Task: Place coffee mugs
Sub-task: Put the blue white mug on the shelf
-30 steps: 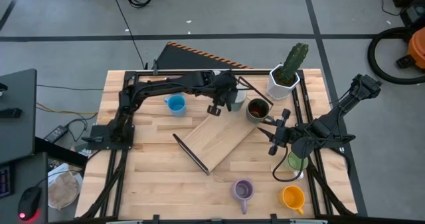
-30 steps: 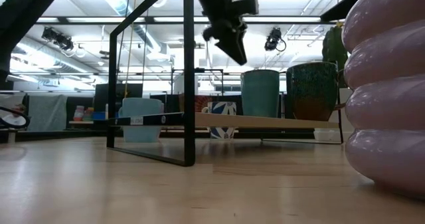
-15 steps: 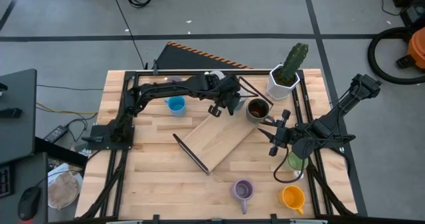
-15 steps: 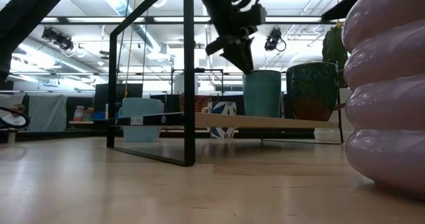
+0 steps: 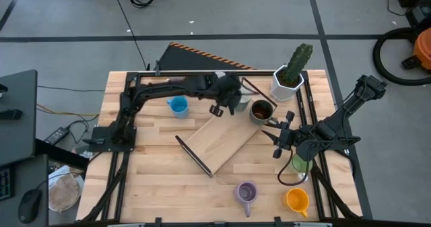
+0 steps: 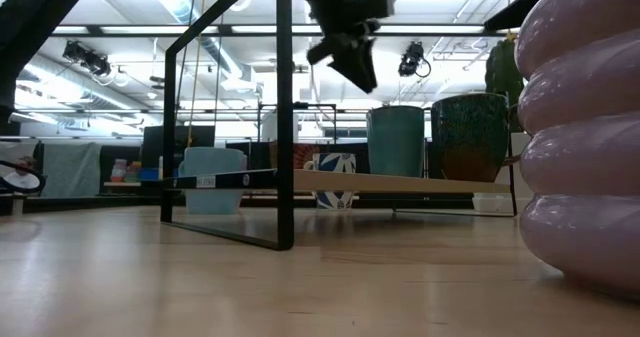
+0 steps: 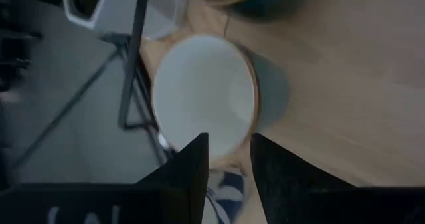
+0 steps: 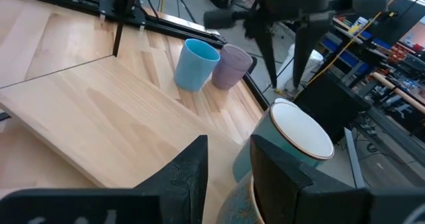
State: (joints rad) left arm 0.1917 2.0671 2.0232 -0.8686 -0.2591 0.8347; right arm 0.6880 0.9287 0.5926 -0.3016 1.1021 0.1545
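My left gripper [image 6: 352, 69] hangs open above a teal mug with a white inside [image 7: 206, 98], clear of its rim. The teal mug [image 6: 393, 140] stands upright on the wooden board beside a dark brown mug [image 5: 261, 110]. A blue mug [image 5: 178, 106] stands at the far left. A lavender mug [image 5: 246, 192] and an orange mug [image 5: 297, 200] stand near the front edge. My right gripper [image 5: 277, 138] waits open at the right, above a green mug [image 5: 301, 164].
A slanted wooden board on a black wire frame [image 5: 222, 139] fills the table's middle. A white pot with a cactus [image 5: 288, 79] stands at the far right. Black rails [image 5: 202, 73] run along the far and side edges. Bare wood lies at the near left.
My left gripper dipped toward the teal mug's rim and then rose again, rolling a little about its wrist. Its fingers kept the same gap. The mugs stand where they did.
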